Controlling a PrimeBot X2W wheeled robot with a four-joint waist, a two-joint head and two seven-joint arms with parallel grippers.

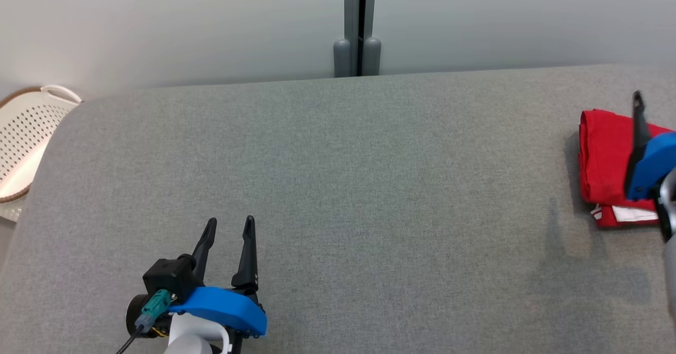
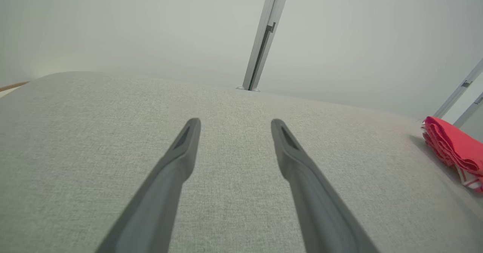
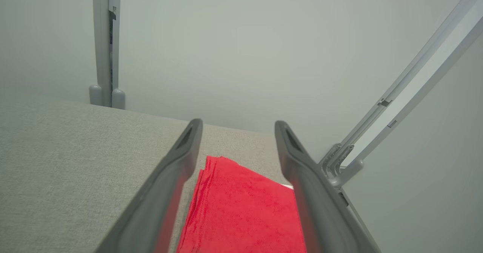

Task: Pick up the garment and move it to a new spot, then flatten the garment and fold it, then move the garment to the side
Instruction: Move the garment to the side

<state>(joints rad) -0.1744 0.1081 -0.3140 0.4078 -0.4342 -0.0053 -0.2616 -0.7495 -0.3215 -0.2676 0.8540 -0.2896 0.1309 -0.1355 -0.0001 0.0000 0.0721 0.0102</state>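
The garment [image 1: 604, 158] is red with a bit of white trim, folded into a compact stack at the far right of the grey table [image 1: 338, 158]. My right gripper [image 3: 237, 126] hovers over it, open, with nothing between its fingers; the red garment [image 3: 241, 207] lies below the gap. In the head view one dark finger [image 1: 640, 127] and the blue wrist cover stand over the stack. My left gripper [image 1: 231, 221] is open and empty at the lower left, over bare table, far from the garment [image 2: 453, 147]. Its jaws [image 2: 234, 122] are spread wide.
A white perforated basket [image 1: 26, 142] sits beyond the table's left end. A grey post [image 1: 359, 26] stands behind the table's back edge against a pale wall. Slanted grey rails [image 3: 415, 79] rise just past the table's right end, close to the garment.
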